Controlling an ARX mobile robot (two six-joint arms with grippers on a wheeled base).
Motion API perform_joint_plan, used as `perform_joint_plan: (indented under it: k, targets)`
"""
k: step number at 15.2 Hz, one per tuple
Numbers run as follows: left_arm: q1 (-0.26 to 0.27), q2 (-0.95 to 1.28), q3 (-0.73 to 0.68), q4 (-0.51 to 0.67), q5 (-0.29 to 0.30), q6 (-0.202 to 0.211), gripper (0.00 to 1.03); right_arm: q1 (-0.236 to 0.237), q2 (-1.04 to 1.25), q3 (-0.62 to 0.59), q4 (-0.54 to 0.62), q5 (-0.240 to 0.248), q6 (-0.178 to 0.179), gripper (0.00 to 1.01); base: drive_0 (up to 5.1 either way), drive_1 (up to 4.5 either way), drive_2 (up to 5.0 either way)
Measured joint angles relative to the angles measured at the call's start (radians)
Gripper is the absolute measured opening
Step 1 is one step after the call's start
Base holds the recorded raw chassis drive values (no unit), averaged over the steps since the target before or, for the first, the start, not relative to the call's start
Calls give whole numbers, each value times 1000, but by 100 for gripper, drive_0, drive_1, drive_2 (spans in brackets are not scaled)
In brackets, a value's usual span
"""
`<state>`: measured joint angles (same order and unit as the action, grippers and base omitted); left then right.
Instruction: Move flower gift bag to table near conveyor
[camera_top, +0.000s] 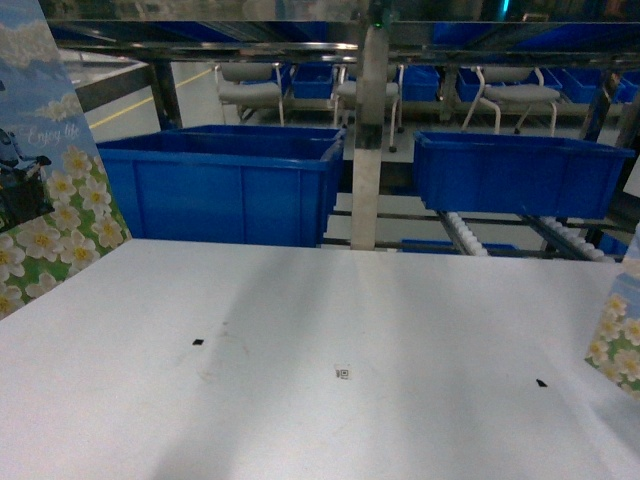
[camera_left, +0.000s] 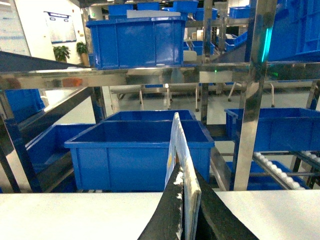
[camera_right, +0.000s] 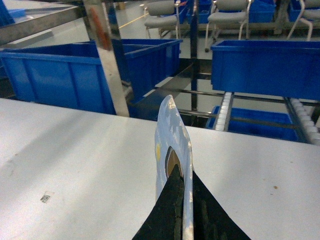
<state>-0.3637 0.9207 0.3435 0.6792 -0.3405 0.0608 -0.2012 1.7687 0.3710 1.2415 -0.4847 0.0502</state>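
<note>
Flower gift bag (camera_top: 45, 190) at the head view's left edge, raised over the table (camera_top: 320, 330), with a second flowered panel (camera_top: 618, 335) at the right edge. Only in the wrist views: left gripper (camera_left: 185, 207) and right gripper (camera_right: 182, 197) each clamped edge-on onto a flowered panel. Beyond the table, blue totes (camera_top: 230, 185) and conveyor rollers (camera_top: 465, 235) behind a steel post (camera_top: 368, 140).

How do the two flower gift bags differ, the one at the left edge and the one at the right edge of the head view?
The left flower gift bag shows a large face, with sky, flowers and writing; the right flower gift bag shows only a narrow strip. The left bag reaches the picture's top; the right bag sits lower. Both carry white flowers on green, and each is pinched edge-on in a gripper, left gripper and right gripper.
</note>
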Motion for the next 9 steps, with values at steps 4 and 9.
perform_joint_plan:
  k: [4, 9]
  targets:
    - [0, 0, 0, 0, 0, 0, 2, 42, 119, 43, 29, -9, -1, 2, 0, 0, 0]
    - [0, 0, 0, 0, 0, 0, 2, 24, 220, 71, 41, -39, -2, 2, 0, 0, 0]
